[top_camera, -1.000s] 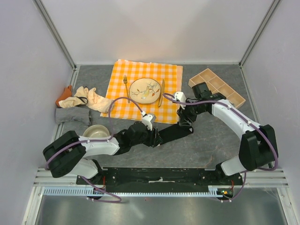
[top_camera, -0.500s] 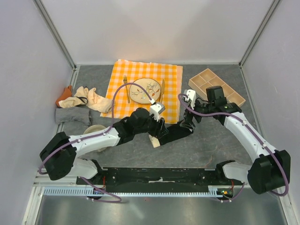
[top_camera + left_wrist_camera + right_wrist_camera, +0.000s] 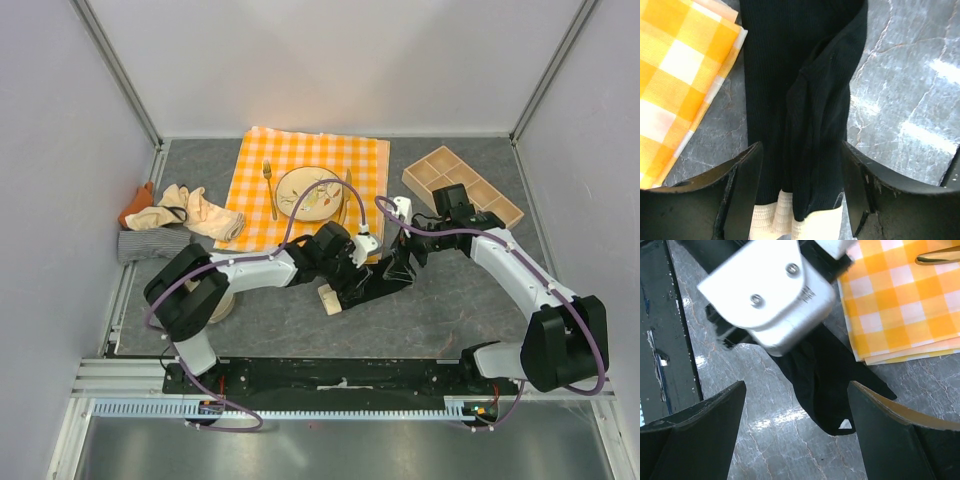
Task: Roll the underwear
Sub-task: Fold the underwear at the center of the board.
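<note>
Black underwear (image 3: 376, 283) with a cream band (image 3: 328, 298) lies stretched out on the grey table, just off the checked tablecloth's corner. In the left wrist view the black underwear (image 3: 790, 75) runs up between my fingers, and its cream band (image 3: 815, 225) sits low between them. My left gripper (image 3: 801, 150) is open and straddles it without pinching. My right gripper (image 3: 797, 387) stands wide open over the far end of the black underwear (image 3: 832, 390), holding nothing. More underwear (image 3: 185, 212) lies piled at the left: cream pieces, an orange one (image 3: 135, 203) and a striped one (image 3: 155, 245).
The orange-and-white tablecloth (image 3: 360, 165) carries a plate (image 3: 310, 193), a fork (image 3: 268, 185) and a knife. A wooden divided tray (image 3: 462, 185) sits at the back right. The left wrist's white housing (image 3: 775, 295) fills the top of the right wrist view.
The left arm has swung right over the black underwear and its jaws have opened wider. The right gripper has opened wider over the garment's far end and lifted slightly.
</note>
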Action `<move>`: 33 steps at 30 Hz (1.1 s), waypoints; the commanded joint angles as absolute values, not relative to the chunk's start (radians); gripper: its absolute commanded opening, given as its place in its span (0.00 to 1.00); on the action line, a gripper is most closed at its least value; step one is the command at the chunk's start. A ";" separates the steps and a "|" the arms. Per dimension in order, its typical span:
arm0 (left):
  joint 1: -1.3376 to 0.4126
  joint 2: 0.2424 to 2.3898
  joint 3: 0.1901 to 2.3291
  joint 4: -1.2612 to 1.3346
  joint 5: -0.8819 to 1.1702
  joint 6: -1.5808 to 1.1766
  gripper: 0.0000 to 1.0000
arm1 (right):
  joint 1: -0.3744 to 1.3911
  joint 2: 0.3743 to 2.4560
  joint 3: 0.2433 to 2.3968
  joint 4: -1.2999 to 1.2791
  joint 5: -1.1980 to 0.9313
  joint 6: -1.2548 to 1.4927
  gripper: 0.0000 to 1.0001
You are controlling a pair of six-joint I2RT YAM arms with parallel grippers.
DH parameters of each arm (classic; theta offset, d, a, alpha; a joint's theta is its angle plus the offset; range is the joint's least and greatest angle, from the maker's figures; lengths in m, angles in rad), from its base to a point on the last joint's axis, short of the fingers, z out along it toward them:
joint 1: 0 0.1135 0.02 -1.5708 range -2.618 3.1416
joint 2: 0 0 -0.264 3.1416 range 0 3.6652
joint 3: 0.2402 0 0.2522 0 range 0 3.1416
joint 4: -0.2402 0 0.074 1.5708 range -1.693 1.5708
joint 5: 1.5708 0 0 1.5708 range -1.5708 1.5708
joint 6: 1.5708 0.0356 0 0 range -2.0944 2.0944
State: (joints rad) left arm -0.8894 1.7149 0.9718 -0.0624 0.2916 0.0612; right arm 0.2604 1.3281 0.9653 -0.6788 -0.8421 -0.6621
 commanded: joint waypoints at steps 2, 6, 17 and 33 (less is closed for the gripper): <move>-0.877 1.775 1.046 -0.090 0.287 0.147 0.70 | 0.253 1.335 1.009 -0.709 -0.910 -0.706 0.90; -0.864 1.792 1.057 -0.091 0.296 0.144 0.70 | 0.255 1.347 1.012 -0.727 -0.917 -0.722 0.89; -0.801 1.831 1.078 -0.100 0.439 0.101 0.68 | 0.253 1.368 1.020 -0.758 -0.928 -0.747 0.88; -0.753 1.855 1.008 -0.095 0.515 -0.063 0.02 | 0.256 1.376 1.023 -0.856 -0.982 -0.873 0.84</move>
State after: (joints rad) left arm -0.7666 1.8717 1.0626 -0.1043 0.4656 0.0406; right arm 0.2577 1.3758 0.9867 -0.8192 -0.9138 -0.7952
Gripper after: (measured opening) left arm 0.090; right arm 0.847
